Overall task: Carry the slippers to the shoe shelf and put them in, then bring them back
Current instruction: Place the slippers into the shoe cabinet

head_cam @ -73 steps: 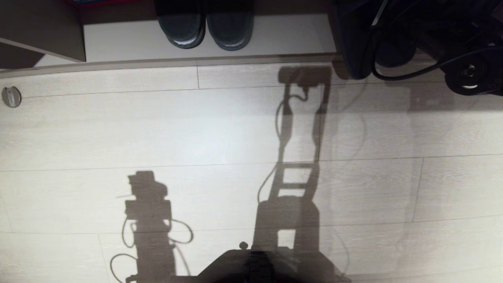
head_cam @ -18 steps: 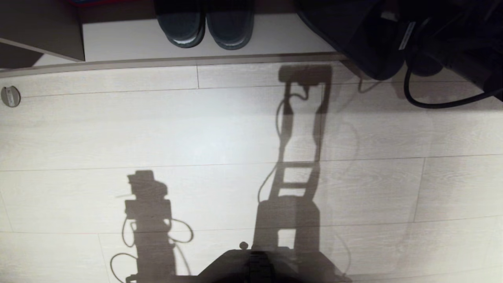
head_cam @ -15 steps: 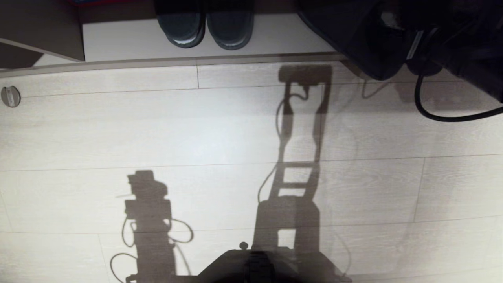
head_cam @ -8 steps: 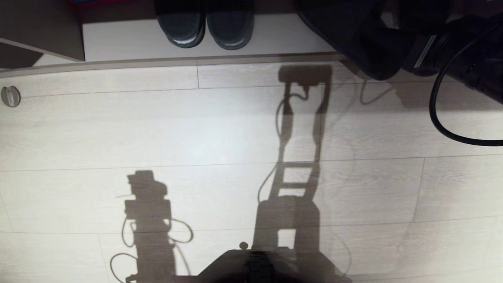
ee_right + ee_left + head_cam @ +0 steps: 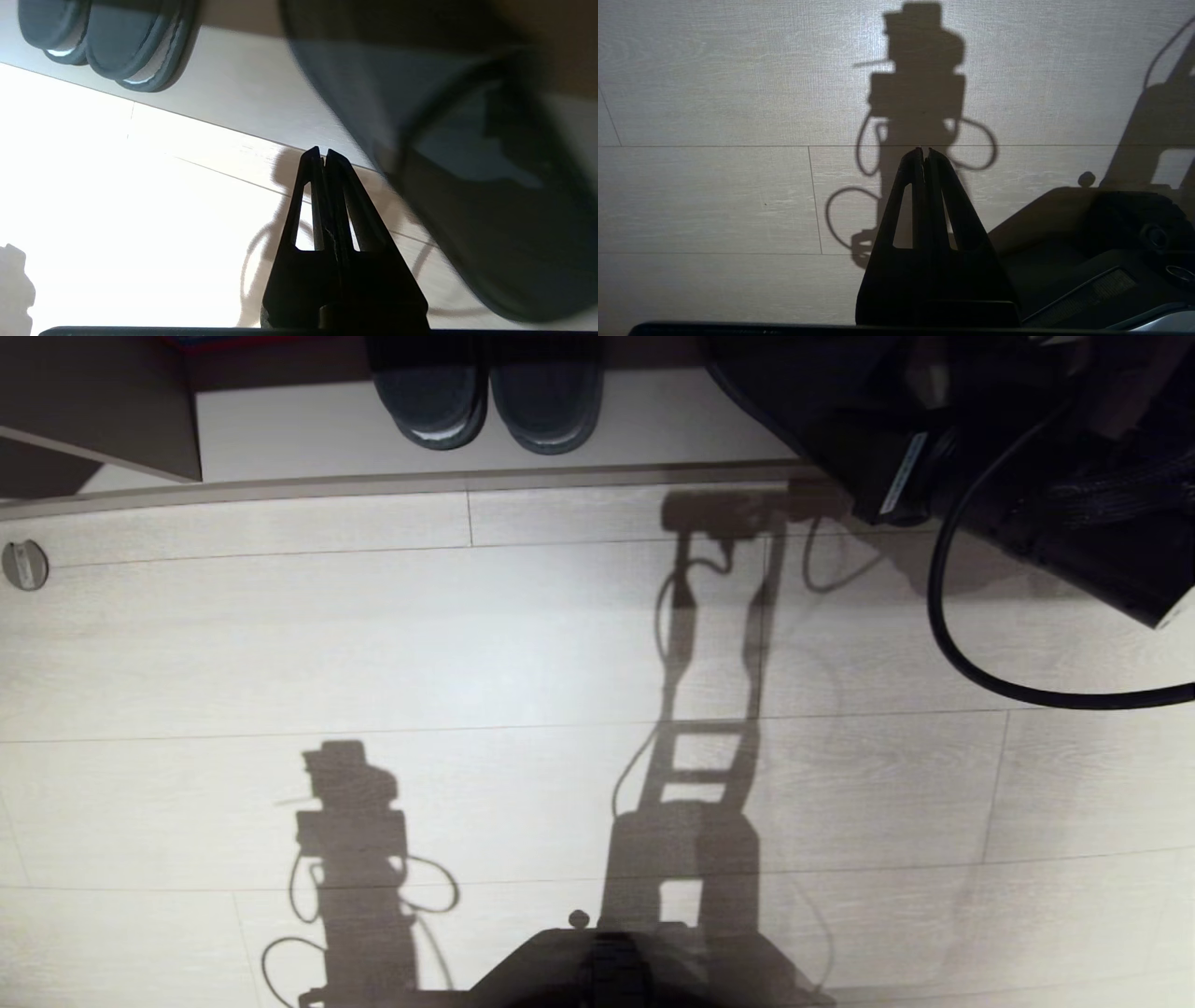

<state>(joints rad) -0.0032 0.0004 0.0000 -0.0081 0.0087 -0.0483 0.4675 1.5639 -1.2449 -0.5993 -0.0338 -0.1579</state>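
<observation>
Dark grey-blue ribbed fabric slippers [image 5: 420,154] lie on the beige wood-veneer shoe shelf's floor board [image 5: 653,425], near a shinier black sandal pair [image 5: 485,401]. Right end effector [image 5: 323,150] pressed together, empty, beside them; placement looks done. Next: reopen, regrasp slippers. Left end effector [image 5: 924,150] pressed together, parked over the floor.

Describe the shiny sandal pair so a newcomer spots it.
Find the shoe shelf's pale board. The sandals sit side by side on it, toes outward; glossy rims set them apart from the matte slippers to the right.

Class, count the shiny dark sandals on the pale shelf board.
2: left sandal and right sandal, side by side on the shelf board; the right arm may hide others.
</observation>
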